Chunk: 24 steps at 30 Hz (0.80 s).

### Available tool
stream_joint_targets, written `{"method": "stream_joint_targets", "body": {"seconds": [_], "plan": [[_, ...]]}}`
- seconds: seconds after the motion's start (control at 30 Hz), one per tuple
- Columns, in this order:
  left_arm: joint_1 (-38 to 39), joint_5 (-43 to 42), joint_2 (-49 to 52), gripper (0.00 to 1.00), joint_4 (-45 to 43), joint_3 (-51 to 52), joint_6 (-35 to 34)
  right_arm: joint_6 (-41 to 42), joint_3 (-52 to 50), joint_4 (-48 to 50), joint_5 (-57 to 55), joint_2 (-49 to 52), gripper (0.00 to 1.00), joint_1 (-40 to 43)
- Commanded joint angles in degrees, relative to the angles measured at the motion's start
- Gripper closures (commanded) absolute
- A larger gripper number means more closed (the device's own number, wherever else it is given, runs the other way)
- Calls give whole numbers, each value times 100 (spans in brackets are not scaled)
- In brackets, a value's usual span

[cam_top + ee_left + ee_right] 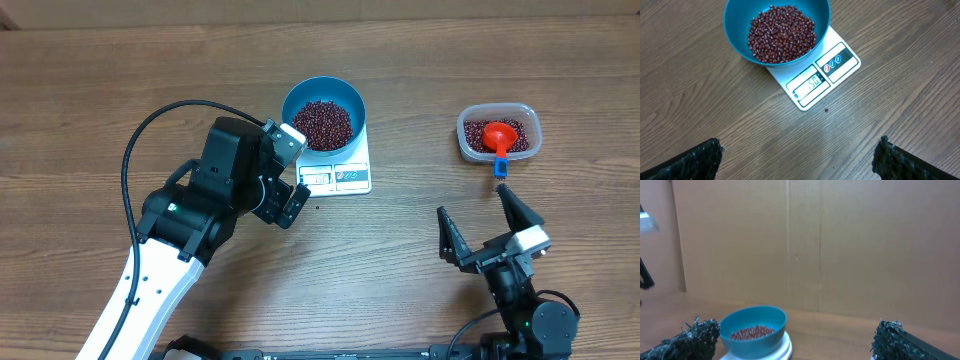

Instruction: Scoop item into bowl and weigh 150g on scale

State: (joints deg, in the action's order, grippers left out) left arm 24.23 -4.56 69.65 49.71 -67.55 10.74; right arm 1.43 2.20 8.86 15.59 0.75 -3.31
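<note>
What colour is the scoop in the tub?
Orange-red, with a blue handle end; the scoop shows best in the overhead view.

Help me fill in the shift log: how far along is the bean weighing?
Done, apparently: the blue bowl sits on the scale with a heap of beans in it, and the red scoop lies in the clear tub. In hand: nothing; the left gripper and right gripper are both open and empty. Left: confirming the display, whose digits look near the target but are not sharp.
</note>
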Motion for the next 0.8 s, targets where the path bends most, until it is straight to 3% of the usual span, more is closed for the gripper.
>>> {"method": "stream_joint_targets", "body": {"seconds": [0.0, 0.33, 0.77], "plan": [[-31, -101, -55, 0, -22, -131, 85, -20, -177, -96, -140, -61, 0, 50], [-31, -101, -55, 0, -22, -131, 83, -17, -175, -1263, -208, -63, 0, 50], [-31, -101, -55, 1, -22, -131, 85, -20, -175, -1244, -247, -63, 0, 50]]}}
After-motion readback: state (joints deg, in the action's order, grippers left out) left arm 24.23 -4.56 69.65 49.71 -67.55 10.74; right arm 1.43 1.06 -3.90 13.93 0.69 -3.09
